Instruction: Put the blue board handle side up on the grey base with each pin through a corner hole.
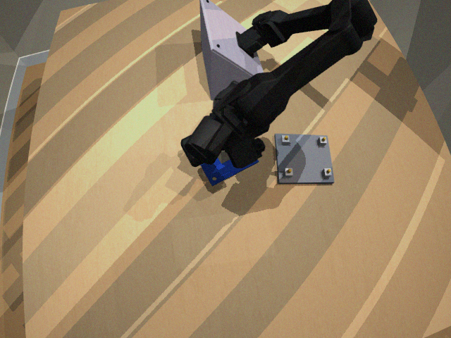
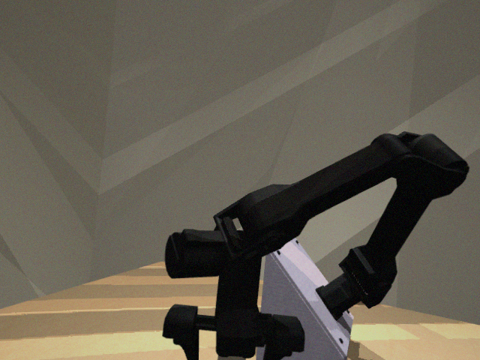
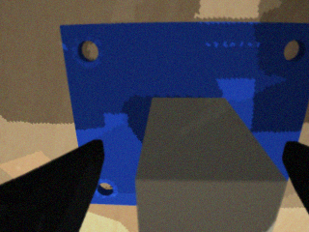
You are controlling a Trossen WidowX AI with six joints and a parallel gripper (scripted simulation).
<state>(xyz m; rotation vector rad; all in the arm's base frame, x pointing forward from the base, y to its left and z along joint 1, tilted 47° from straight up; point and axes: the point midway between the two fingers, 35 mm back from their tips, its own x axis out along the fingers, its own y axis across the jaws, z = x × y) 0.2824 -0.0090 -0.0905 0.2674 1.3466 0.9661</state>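
Around the grey handle (image 3: 210, 145), the pincer (image 3: 192, 149) stands wide open, seemingly gripping nothing; the blue board (image 1: 229, 170) (image 3: 183, 63) lies on the surface (image 1: 204, 254) (image 2: 116, 310), beside the four-post base (image 1: 305, 158).

The robot's arm (image 1: 309, 69) (image 2: 333, 181) is matte black all over, built of long, thick links with bevelled edges and chunky, rounded joint housings, plus a stout cylinder near the wrist. Its gripper (image 2: 232, 354) (image 3: 192, 149) is black too, with a blocky body, a slim crossbar and dark fingers that taper to narrow, blunt tips. The arm's surfaces look plain, their finer details lost in the dark.
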